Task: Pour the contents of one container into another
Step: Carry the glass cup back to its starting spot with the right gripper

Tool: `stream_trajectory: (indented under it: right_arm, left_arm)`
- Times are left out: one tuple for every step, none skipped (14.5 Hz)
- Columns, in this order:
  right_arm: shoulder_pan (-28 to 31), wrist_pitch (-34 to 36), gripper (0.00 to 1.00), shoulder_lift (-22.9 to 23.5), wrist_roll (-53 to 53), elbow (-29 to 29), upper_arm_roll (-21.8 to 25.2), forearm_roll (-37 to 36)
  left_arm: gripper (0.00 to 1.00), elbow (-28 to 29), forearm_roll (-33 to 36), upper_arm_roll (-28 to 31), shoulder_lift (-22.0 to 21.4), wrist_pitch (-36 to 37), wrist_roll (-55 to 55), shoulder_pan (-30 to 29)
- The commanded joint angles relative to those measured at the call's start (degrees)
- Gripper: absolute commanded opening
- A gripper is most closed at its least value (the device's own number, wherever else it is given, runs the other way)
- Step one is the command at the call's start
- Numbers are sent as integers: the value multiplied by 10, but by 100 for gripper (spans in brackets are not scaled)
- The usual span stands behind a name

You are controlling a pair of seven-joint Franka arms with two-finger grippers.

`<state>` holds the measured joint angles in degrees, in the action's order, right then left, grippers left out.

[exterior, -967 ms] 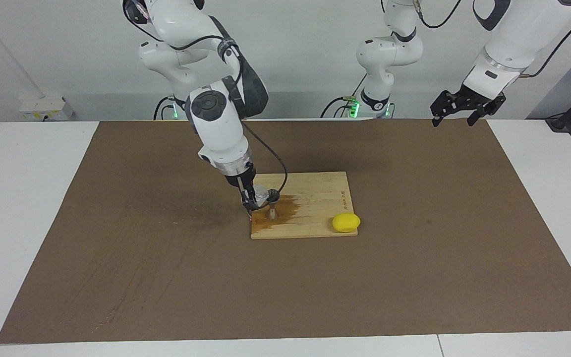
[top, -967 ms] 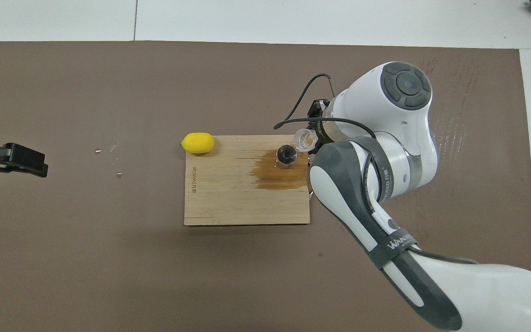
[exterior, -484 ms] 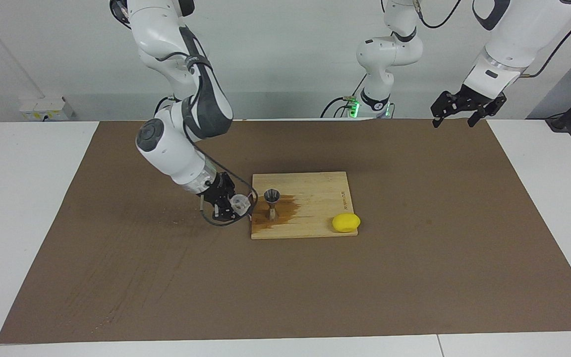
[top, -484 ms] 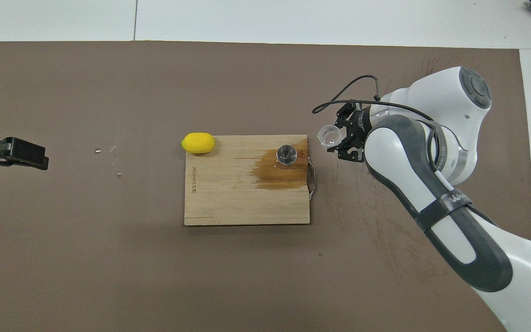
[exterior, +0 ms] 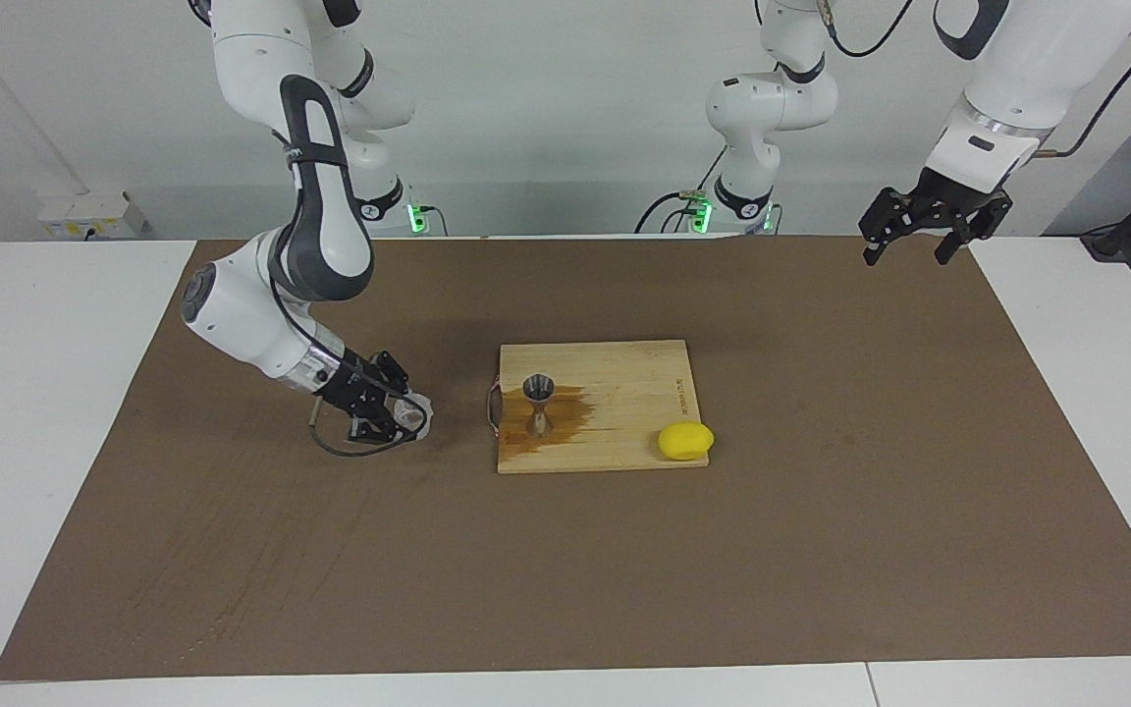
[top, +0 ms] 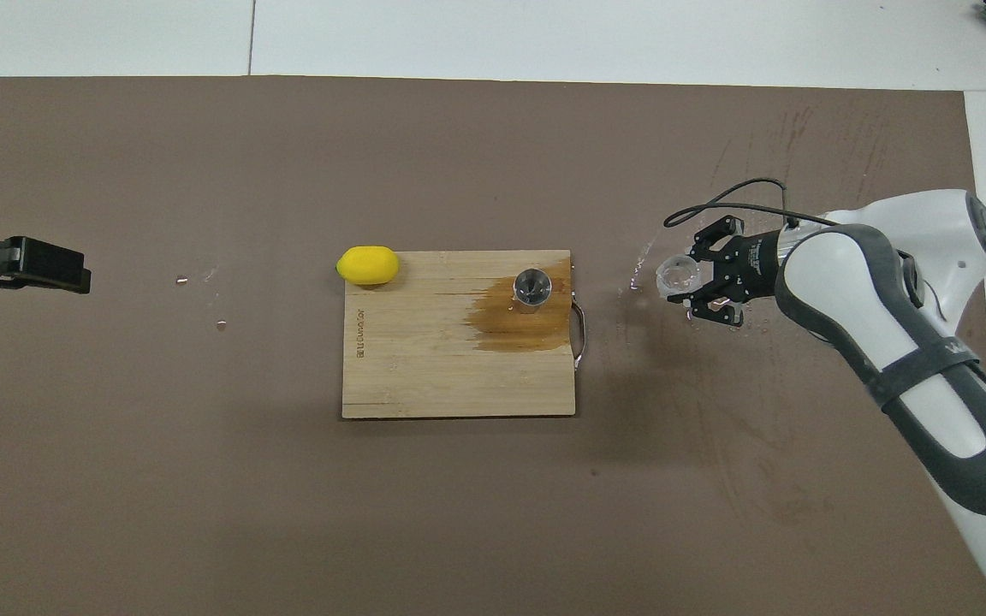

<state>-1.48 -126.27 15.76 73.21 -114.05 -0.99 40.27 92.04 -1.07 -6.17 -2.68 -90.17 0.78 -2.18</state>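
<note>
The small clear cup (exterior: 417,414) (top: 674,275) is held in my right gripper (exterior: 404,418) (top: 686,278), which is shut on it. The cup is low over the brown mat, off the wooden board (exterior: 624,378) (top: 424,368), toward the right arm's end of the table. I cannot tell whether it touches the mat. The steel hourglass jigger (exterior: 538,403) (top: 532,287) stands upright on the board, in a dark wet stain. My left gripper (exterior: 906,253) (top: 74,275) waits open and empty, raised over the mat's edge at the left arm's end.
A yellow lemon (exterior: 685,441) (top: 367,264) lies at the board's corner toward the left arm's end. The wet stain (top: 519,321) spreads around the jigger. The board has a metal handle (top: 579,329) on the end toward the cup. Small drops (top: 219,323) lie on the mat.
My right gripper has carried the clear cup from a tilted hold over the jigger away off the board and down toward the mat. The left arm has barely moved.
</note>
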Motion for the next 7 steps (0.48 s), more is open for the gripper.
stream_trajectory:
  right_arm:
    - [37,-3,0,-25,-43,-46,-9,19]
    - [50,-2,0,-25,-58,-52,-9,19]
    - [63,1,0,-24,-84,-58,-9,20]
    - [68,4,0,-22,-103,-67,-9,26]
    - [78,4,0,-22,-118,-76,-9,36]
    - [82,3,0,-23,-127,-83,-9,39]
    - [88,4,0,-23,-136,-88,-9,39]
  left_arm:
    - [100,18,-6,4,-10,-10,-1,2]
    - [100,21,-6,4,-11,-10,-1,2]
    - [100,21,-6,4,-11,-9,-1,2]
    - [100,21,-6,4,-11,-8,-1,2]
    - [100,21,-6,4,-11,-6,-1,3]
    - [100,21,-6,4,-11,-5,-1,3]
    - [100,21,-6,4,-11,-5,-1,2]
